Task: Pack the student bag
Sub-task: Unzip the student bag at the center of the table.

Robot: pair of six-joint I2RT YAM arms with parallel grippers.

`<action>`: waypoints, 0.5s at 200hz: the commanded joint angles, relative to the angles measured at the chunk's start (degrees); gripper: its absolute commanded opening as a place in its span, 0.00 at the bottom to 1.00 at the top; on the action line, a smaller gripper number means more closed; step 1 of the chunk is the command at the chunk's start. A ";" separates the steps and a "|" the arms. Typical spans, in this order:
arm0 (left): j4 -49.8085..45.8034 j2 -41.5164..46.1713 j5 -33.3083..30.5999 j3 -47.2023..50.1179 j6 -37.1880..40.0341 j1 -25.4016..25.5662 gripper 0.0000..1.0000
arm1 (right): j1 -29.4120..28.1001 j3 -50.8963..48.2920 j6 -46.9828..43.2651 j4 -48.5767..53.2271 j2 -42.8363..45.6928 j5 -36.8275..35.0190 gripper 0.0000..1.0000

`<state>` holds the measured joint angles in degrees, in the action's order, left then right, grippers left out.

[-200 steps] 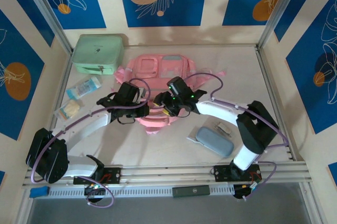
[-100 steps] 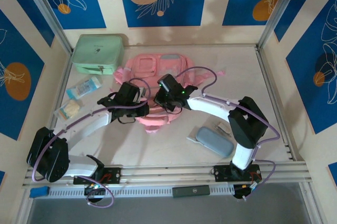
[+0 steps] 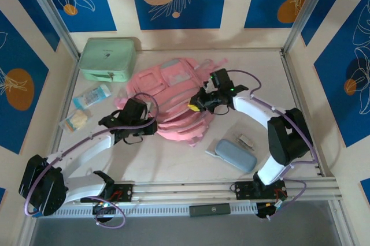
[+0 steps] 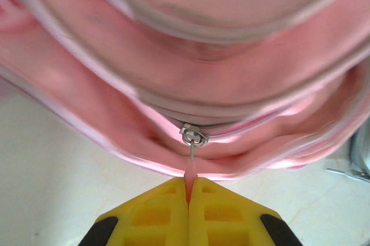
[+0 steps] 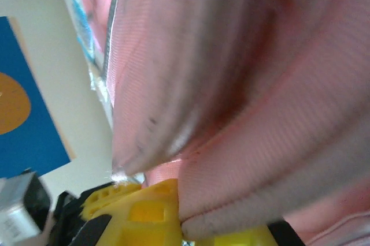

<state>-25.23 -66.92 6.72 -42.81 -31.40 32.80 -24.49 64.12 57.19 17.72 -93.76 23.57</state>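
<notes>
Student bag (image 3: pixel 173 99): pink, lying crumpled at mid-table (image 3: pixel 173 168) in the top view, stretched from roughly 11 o'clock to 5 o'clock, with a grey-clear panel (image 3: pixel 173 65) facing up at the far end; folds bunched up along the near side.

Left gripper (image 4: pixel 189 191): clenched, yellow fingertips pressed together on the pink zip pull (image 4: pixel 189 172); pull drawn straight toward 6 o'clock in the left wrist view, hanging from a small metal slider (image 4: pixel 193 135) seated in a fold of pink fabric; seen from above, set at the bag's 8 o'clock edge.

Right gripper (image 3: pixel 196 106): clamped on the bag itself, at its 3 o'clock edge from above; in the right wrist view, a thick roll of pink fabric pinched between the yellow fingers (image 5: pixel 144 205), more fabric ballooning beyond toward 1 o'clock.

Mint green case (image 3: pixel 107 59): at 10 o'clock from the bag, close by its far-left corner; touching or not, cannot tell.

Grey-blue pencil case (image 3: pixel 236 155): flat on the table at 5 o'clock from the bag, near but apart.

Two small packets at 9 o'clock from the bag: one blue and white (image 3: pixel 92 95), close by the bag's left edge, one yellowish (image 3: pixel 75 120) nearer the left arm.
</notes>
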 commanded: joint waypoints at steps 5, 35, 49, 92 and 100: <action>-6.98 -0.06 -5.54 1.98 0.94 -3.72 0.00 | 4.71 2.69 -5.62 2.02 3.23 5.85 0.00; -3.46 -3.12 -8.91 0.06 1.64 -9.26 0.00 | 8.25 4.79 -8.24 4.63 1.25 12.01 0.00; 1.69 -2.64 -10.93 0.98 2.42 -10.34 0.00 | 9.34 6.63 -11.85 8.19 0.20 11.52 0.00; 13.93 -5.06 -12.69 2.15 4.68 -15.25 0.00 | 11.88 9.55 -16.82 11.91 -3.10 15.89 0.00; 14.35 -6.77 -12.26 1.18 4.83 -16.21 0.00 | 11.47 9.45 -16.52 11.19 -3.59 15.94 0.00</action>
<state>-13.21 -70.30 1.69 -41.17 -28.53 20.80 -15.31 71.64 43.86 27.90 -96.27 37.47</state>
